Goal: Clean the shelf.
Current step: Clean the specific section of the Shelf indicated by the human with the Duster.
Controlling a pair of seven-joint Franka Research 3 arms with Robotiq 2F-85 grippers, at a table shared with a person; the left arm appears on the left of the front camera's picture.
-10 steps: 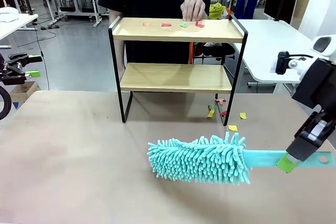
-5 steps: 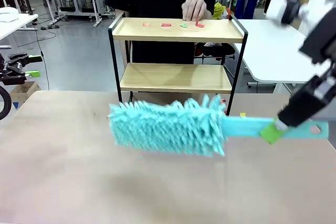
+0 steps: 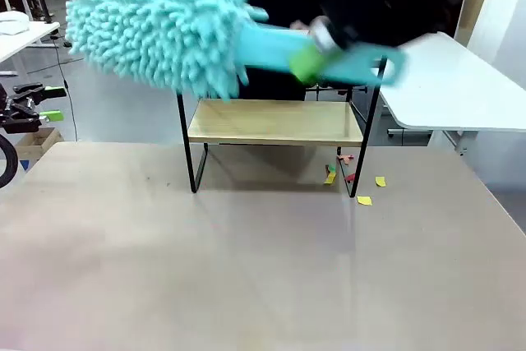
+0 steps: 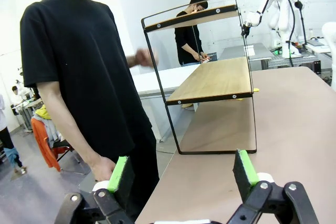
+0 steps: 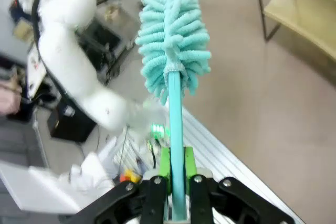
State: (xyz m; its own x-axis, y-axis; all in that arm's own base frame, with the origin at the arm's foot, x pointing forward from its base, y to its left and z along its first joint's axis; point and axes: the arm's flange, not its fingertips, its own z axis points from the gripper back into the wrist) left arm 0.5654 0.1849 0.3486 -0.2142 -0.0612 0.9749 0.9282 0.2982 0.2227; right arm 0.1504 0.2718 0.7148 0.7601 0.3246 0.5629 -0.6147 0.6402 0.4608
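Small two-tier shelf [image 3: 275,121], light wooden boards in a thin black frame, stands at the far side of the tan table [image 3: 246,269], in front of a person in a black T-shirt [image 4: 79,51].

Right gripper [image 5: 177,162]: green pads clamped on the flat handle of a teal fluffy microfibre duster [image 3: 156,30], held in the air at top-board height. Motion blur; contact with the board cannot be judged.

Left gripper [image 4: 181,174]: jaws wide, holding nothing.

Coloured paper scraps [image 3: 363,200] lie on the table by the shelf's right leg.
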